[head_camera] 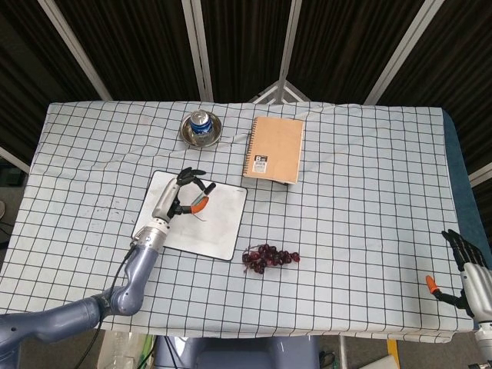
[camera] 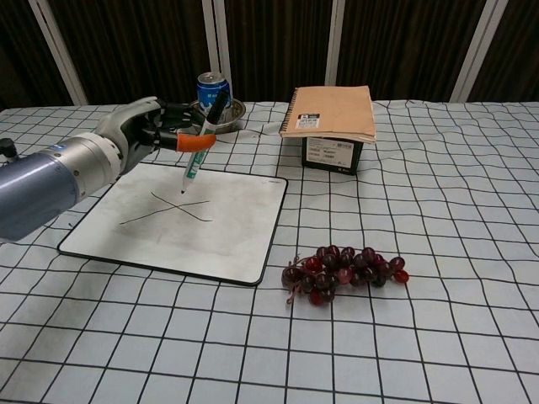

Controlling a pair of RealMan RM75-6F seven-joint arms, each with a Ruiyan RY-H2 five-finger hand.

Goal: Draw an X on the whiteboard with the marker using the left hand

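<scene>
Left hand (camera: 143, 133) clamped on marker (camera: 200, 145), tip over whiteboard (camera: 227, 223) bearing drawn X (camera: 166, 208). Right hand (head_camera: 469, 270), surface's 4 o'clock corner, fingers apart, empty.

The left robot hand (head_camera: 183, 196) is out over the whiteboard (head_camera: 194, 215), gripping the marker (head_camera: 197, 206). Beyond it sits a can in a metal bowl (head_camera: 201, 128); a notebook (head_camera: 274, 149) and grapes (head_camera: 269, 257) lie to its right. The right robot hand (head_camera: 466, 270) hovers near the table's (head_camera: 369, 200) near right corner.
</scene>
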